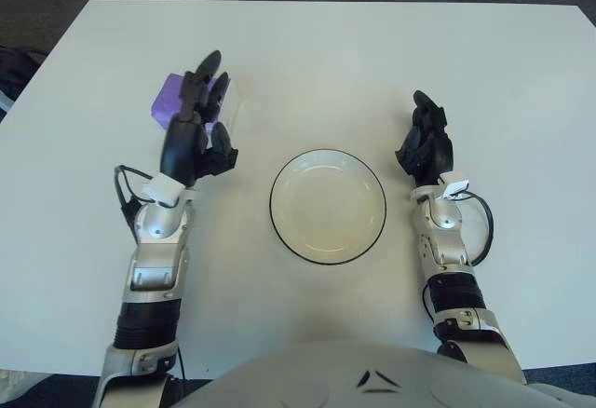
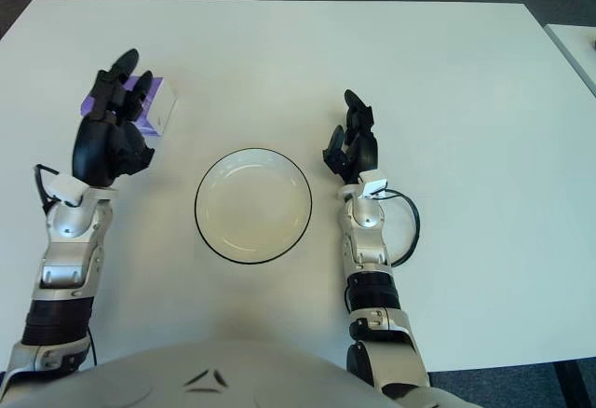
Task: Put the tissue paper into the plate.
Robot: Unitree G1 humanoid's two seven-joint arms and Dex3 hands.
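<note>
A purple and clear tissue pack [image 1: 170, 98] lies on the white table at the left, also seen in the right eye view [image 2: 152, 108]. My left hand [image 1: 198, 119] is over its near right side with fingers spread, partly covering it, not gripping it. A white plate with a dark rim [image 1: 327, 206] sits empty at the centre, to the right of the left hand. My right hand [image 1: 426, 142] shows just right of the plate, fingers relaxed and holding nothing.
The white table [image 1: 326, 54] extends far behind the plate. Its far edge meets a dark floor. A dark object [image 1: 14, 68] shows past the table's left edge.
</note>
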